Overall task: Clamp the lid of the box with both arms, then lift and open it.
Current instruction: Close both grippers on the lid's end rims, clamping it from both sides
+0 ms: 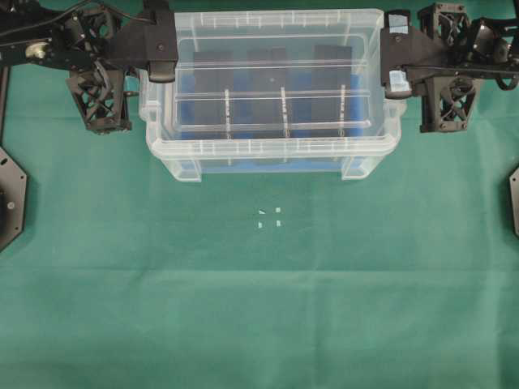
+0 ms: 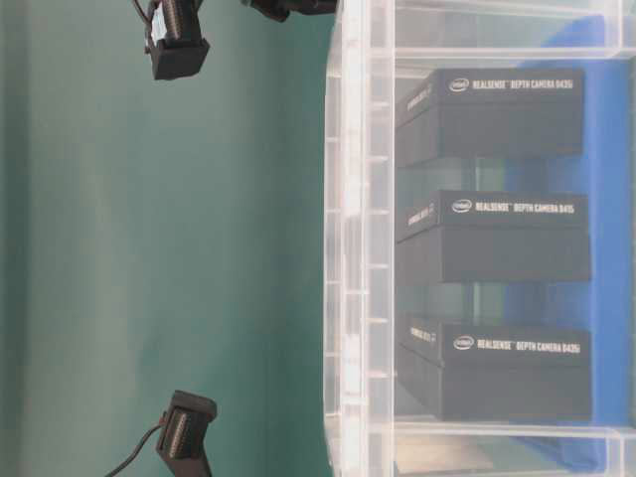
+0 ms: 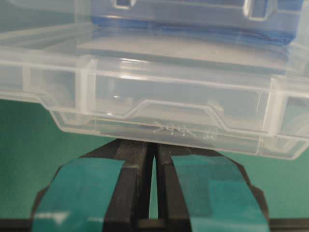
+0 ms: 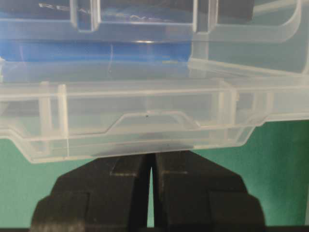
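1. The left gripper (image 3: 153,150), its fingers (image 3: 91,193) banded in teal tape, was pinched nearly together on the lid's (image 1: 276,81) end edge.
2. The right gripper (image 4: 150,162) clamped the opposite end, only a sliver between its fingers (image 4: 193,188).
3. The clear lid sat over the box (image 1: 272,158) on the green bench (image 1: 259,308).
4. Three black blocks (image 2: 492,114) stood inside.

- The box (image 1: 272,158) sits on the table (image 1: 259,308), at the far side, in the middle.
- The lid (image 1: 276,57) is above the box.
- Three blocks (image 1: 280,81) stand in a row inside the box, side by side.
- The left gripper (image 1: 160,65) is at the lid's left end, touching it.
- The right gripper (image 1: 395,69) is at the lid's right end, touching it.
- Small marks (image 1: 269,217) lie on the table in front of the box.
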Tool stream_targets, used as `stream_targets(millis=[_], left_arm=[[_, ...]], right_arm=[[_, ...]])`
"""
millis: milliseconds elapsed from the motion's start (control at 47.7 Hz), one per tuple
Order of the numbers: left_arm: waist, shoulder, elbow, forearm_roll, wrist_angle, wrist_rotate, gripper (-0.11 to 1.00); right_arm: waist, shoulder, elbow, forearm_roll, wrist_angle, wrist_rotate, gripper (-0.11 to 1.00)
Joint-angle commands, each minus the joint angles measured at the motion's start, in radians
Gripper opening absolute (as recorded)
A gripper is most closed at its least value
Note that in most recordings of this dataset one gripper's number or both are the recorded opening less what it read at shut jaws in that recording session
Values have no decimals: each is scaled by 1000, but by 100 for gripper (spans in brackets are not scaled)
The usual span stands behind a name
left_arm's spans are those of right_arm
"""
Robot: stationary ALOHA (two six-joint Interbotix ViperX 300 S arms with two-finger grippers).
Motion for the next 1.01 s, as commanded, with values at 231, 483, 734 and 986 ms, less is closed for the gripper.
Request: stream_targets(millis=[231, 483, 734, 986], left_arm=[[-32, -12, -41, -9, 3, -11, 1], [-37, -52, -61, -9, 38, -15, 1], [-40, -72, -81, -9, 69, -15, 1], [-44, -77, -120, -9, 117, -15, 1]], right_arm=[[26, 6, -67, 6, -29, 5, 0], [32, -9, -94, 9, -11, 25, 0], [46, -43, -120, 9, 43, 54, 0], [67, -75, -160, 6, 98, 54, 0]])
